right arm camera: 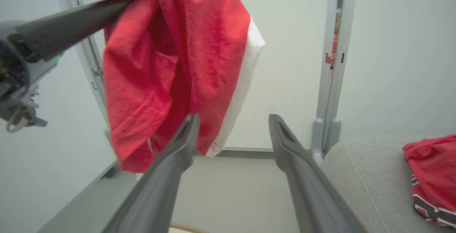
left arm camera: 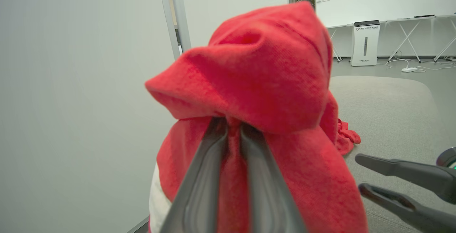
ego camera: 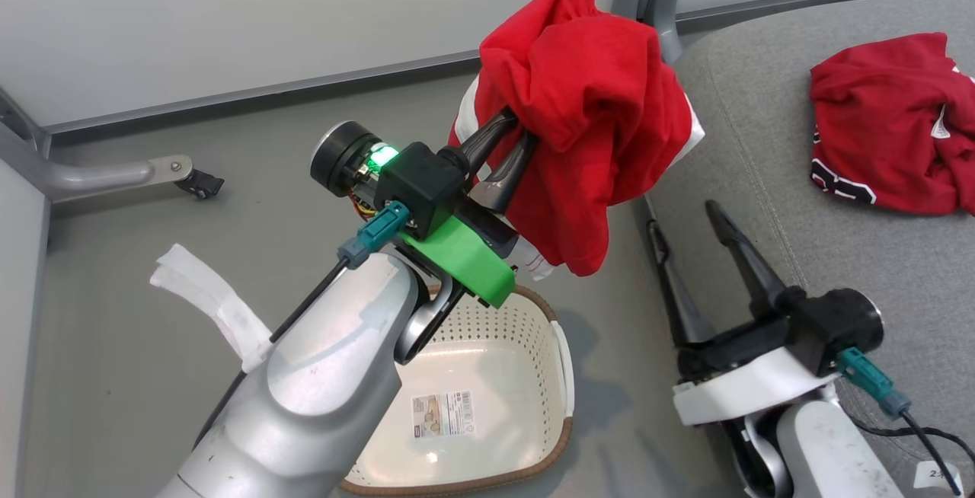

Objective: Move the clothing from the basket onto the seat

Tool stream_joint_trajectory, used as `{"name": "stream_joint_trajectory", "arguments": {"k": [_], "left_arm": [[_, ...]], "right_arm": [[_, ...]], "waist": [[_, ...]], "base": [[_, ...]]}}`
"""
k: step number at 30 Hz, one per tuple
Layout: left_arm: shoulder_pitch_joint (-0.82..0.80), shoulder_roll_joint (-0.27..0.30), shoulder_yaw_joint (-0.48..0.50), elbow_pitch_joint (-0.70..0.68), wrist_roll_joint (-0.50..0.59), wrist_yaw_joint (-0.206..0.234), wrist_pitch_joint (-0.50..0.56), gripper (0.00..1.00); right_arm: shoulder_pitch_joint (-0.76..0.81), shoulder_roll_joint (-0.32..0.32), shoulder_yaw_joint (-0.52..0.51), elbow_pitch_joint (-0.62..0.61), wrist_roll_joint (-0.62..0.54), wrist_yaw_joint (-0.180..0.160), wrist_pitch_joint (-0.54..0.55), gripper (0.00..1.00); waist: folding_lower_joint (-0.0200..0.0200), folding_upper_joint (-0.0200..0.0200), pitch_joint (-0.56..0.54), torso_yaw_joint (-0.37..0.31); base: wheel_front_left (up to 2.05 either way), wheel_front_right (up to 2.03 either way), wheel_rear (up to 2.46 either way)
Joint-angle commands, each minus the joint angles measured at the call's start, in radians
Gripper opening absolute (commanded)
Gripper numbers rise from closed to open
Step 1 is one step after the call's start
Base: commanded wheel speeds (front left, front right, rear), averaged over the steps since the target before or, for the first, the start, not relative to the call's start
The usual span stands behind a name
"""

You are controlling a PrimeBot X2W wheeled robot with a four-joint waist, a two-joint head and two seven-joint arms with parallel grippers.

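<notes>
Left tool (ego camera: 518, 140) pinches red clothing (ego camera: 586, 102), hanging clear of the basket (ego camera: 560, 437) beside the seat (ego camera: 762, 140)'s edge; right tool (ego camera: 683, 218) stands spread.

Bunched red garment (left arm camera: 263, 76) pinched in left gripper (left arm camera: 233, 127); grey seat (left arm camera: 388, 112) beyond.

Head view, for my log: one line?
left gripper: shut on bright red fabric garment; right gripper: open; other red garment: on grey upholstered seat

Bare cushion of the seat (ego camera: 762, 117) lies open to you left of the red garment (ego camera: 891, 125) lying there; your right gripper (ego camera: 682, 216), fingers spread, stands along the seat's left edge.
</notes>
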Motion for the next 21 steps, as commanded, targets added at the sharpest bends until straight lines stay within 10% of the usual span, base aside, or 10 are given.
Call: {"name": "stream_joint_trajectory", "arguments": {"k": [1,21], "left_arm": [[-0.014,0.004,0.003,0.002,0.001,-0.002,-0.001,0.00],[-0.025,-0.012,-0.011,-0.016,0.028,-0.003,0.000,0.00]], "right_arm": [[-0.007,-0.003,0.019,-0.014,0.000,-0.001,-0.002,1.00],[-0.144,-0.003,0.185,0.013,0.018,-0.001,-0.002,1.00]], "waist": [[0.0000,0.0000,0.001,0.000],[0.0000,0.0000,0.035,0.024]], "base": [[0.00,0.00,0.00],[0.00,0.00,0.00]]}}
